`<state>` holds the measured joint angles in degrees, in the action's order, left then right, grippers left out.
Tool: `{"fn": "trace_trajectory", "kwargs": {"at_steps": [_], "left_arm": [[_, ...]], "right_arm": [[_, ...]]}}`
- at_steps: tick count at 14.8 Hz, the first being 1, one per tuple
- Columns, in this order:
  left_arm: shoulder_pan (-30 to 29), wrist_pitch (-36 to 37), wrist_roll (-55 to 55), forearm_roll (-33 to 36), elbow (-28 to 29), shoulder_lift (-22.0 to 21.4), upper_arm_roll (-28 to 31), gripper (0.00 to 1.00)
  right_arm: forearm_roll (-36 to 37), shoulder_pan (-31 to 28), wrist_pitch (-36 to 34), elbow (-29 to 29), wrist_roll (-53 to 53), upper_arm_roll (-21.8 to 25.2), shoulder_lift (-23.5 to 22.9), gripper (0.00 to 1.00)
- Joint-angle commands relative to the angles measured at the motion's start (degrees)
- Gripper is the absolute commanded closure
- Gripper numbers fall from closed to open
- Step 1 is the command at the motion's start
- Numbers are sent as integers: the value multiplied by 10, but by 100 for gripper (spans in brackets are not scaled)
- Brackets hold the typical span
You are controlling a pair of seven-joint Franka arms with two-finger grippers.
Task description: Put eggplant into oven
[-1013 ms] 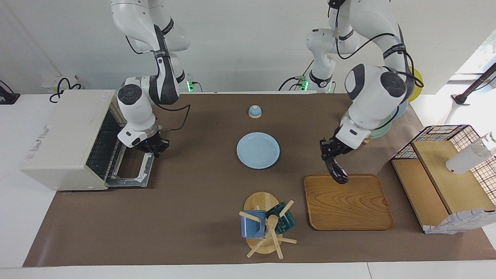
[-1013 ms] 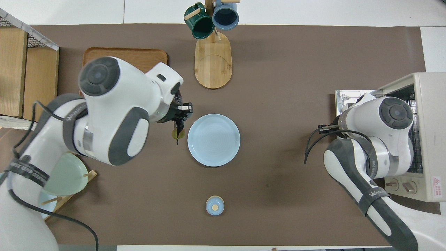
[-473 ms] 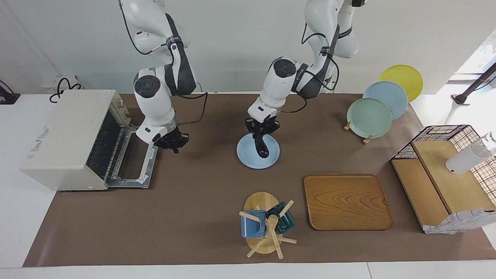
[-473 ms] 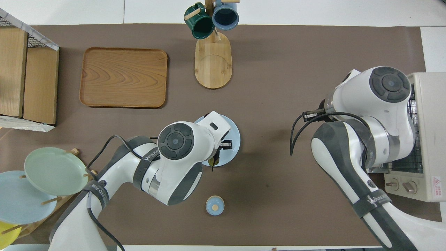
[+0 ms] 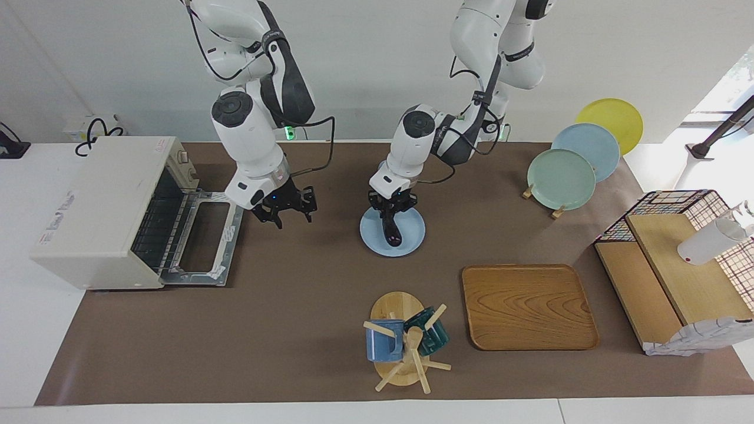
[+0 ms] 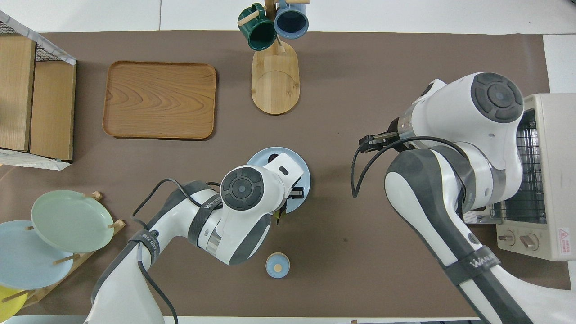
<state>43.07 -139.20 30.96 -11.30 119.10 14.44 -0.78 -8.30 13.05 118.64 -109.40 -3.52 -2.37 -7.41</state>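
Two white robot arms work over a desk [image 5: 294,330] covered in brown paper. The left hand [image 5: 393,207] grips the top end of the eggplant [image 5: 391,231], a slim, dark purple vegetable that is held nearly level. The eggplant's far tip is down at the light blue plate [image 5: 412,235] in the middle of the desk; whether it touches the plate cannot be told. In the overhead view the left arm's wrist covers most of the plate [image 6: 302,166].

The right hand [image 5: 285,211] hovers with its fingers spread wide and nothing between them, over the bare desk between the plate and the oven [image 5: 100,206]. The cream-white oven sits at the right arm's end of the desk, its glass door [image 5: 203,235] dropped flat open and the wire rack visible inside.

A wooden tray [image 5: 527,306] lies farther from the robots than the plate, toward the left arm's end.
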Motion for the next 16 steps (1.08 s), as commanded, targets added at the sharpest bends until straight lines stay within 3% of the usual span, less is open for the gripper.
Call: {"fn": "trace_trajectory", "kwargs": {"at_steps": [1, 7, 10, 12, 14, 16], "left_arm": [[0, 4, -9, -11, 4, -15, 15, 0], [-142, 241, -81, -8, -143, -48, 17, 0], [-213, 322, -135, -3, -202, -54, 17, 0], [-273, 349, -191, -2, -213, -71, 18, 0], [-316, 365, -228, 14, -211, -94, 18, 0], [-334, 374, -244, 46, -208, -111, 17, 0]], "right_arm": [[-15, -3, -3, 9, 3, 0, -9, 0], [-15, 21, 3, 5, -14, 0, -7, 0], [-5, 130, 63, 24, -163, 0, -24, 0], [26, 207, 80, 76, -266, 1, -81, 0], [119, 267, 75, 179, -367, 0, -175, 0], [151, 299, 88, 177, -402, 0, -199, 0]]}}
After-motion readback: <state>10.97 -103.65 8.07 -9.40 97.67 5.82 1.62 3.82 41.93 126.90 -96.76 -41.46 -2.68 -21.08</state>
